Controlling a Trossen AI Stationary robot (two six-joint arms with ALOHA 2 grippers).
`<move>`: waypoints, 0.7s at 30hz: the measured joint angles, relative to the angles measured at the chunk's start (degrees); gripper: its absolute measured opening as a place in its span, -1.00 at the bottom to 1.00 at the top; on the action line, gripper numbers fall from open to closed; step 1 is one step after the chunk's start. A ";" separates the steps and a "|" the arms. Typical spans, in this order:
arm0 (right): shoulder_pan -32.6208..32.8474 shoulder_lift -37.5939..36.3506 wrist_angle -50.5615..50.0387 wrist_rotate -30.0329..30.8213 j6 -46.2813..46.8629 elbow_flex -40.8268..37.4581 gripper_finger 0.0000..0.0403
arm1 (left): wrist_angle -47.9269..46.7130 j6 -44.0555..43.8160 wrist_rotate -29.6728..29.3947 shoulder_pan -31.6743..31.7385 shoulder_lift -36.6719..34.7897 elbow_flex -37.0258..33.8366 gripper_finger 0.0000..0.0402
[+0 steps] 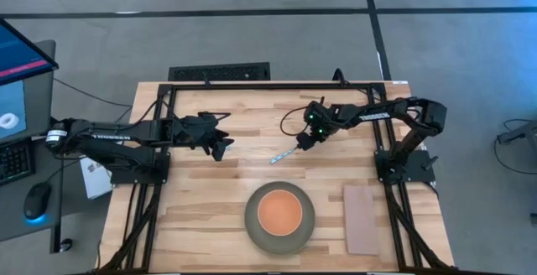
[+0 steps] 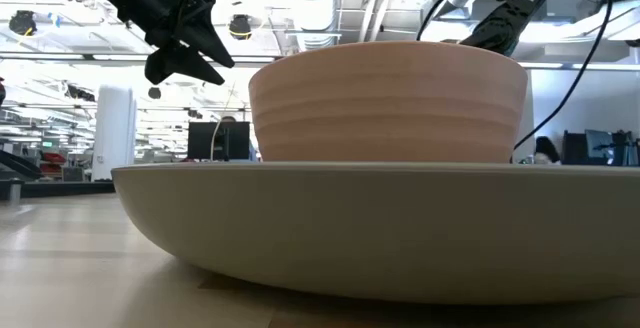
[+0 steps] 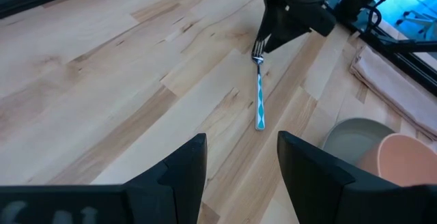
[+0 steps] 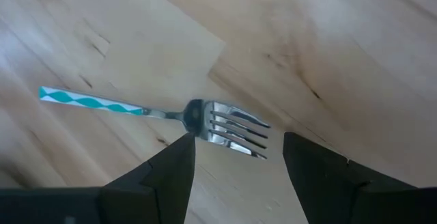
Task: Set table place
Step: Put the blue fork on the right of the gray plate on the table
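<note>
A fork (image 4: 164,111) with silver tines and a teal-and-white patterned handle lies flat on the table (image 1: 210,199), mid-table toward the far side; it also shows in the high view as the fork (image 1: 284,154) and in the left wrist view as the fork (image 3: 259,101). My right gripper (image 4: 237,142) is open just above its tine end, one finger on either side of the tines. My left gripper (image 3: 240,142) is open and hovers left of centre, above the table (image 1: 222,147). The orange bowl (image 1: 279,211) sits in the grey-green plate (image 1: 252,222) at the near edge. The pinkish napkin (image 1: 362,219) lies flat to the plate's right. No spoon is in view.
Black frame rails (image 1: 252,85) run along the table's far, left and right edges. Bare wood lies between the two grippers and left of the plate. In the low view the plate (image 2: 380,228) and bowl (image 2: 390,98) fill the foreground, and the left gripper (image 2: 200,58) hangs high behind them.
</note>
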 joint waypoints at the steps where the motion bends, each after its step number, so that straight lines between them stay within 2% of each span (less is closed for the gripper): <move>1: -0.03 0.00 0.14 0.01 0.00 0.00 0.23 | 0.01 0.00 0.00 0.00 0.00 0.00 -0.16; 11: 0.39 0.19 3.32 -2.74 0.97 -0.22 0.24 | -0.21 0.00 0.00 0.00 0.02 0.00 -0.16; 21: 0.97 0.89 4.35 -2.79 1.36 -0.12 0.24 | -1.14 0.00 0.00 0.00 0.00 0.00 -0.16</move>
